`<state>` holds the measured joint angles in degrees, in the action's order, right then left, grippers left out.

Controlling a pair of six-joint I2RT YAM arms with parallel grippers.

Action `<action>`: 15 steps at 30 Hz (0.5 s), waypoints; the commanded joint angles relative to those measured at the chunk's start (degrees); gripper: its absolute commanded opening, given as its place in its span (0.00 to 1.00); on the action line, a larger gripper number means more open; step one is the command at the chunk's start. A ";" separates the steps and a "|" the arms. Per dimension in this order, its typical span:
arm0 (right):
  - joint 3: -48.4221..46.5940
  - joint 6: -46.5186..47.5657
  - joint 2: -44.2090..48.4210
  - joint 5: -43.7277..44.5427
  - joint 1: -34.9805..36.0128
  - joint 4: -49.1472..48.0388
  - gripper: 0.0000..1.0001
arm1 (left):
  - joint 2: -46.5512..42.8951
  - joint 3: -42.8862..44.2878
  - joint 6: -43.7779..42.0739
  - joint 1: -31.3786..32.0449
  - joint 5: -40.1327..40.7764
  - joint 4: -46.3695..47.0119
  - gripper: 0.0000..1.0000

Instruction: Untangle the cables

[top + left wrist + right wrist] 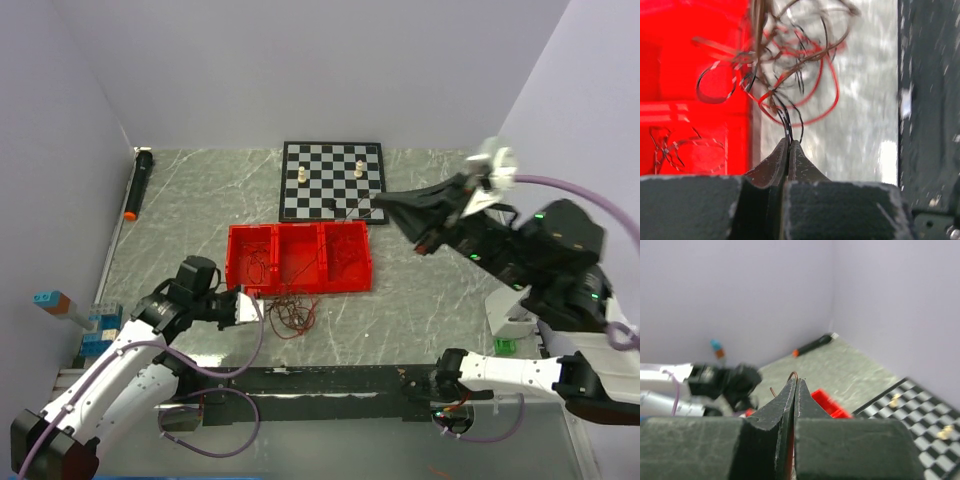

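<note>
The left gripper (790, 144) is pinched tight on a few dark strands that rise from its tips into the cables (790, 65). The cables are a loose knot of thin red and dark wire held up off the table, just beside the front edge of the red tray (300, 258). Some loops reach over its rim. Farther off, the right gripper (796, 382) is raised and clamped on a thin brown strand, near the chessboard (331, 180). The wire looks light, springy and prone to snag. A single strand or free end at the knot's edge seems the safest hold; slow pulls would suit it.
</note>
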<state>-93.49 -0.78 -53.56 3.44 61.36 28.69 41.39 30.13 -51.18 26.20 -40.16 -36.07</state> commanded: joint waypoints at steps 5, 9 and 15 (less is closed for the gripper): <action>-5.91 6.84 3.11 12.98 0.42 0.14 0.00 | -2.45 -3.49 -12.01 0.17 6.93 -5.14 0.01; -8.80 9.73 3.81 17.03 0.42 -0.91 0.00 | -3.24 -5.87 -16.14 0.17 10.09 -5.85 0.01; -11.27 14.92 4.87 21.69 0.42 -4.86 0.00 | -4.12 -9.21 -22.29 0.08 16.16 -7.25 0.01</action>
<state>-101.38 8.71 -49.87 19.29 61.39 29.67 37.78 22.94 -66.74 26.24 -29.45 -40.10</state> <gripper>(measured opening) 0.008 0.025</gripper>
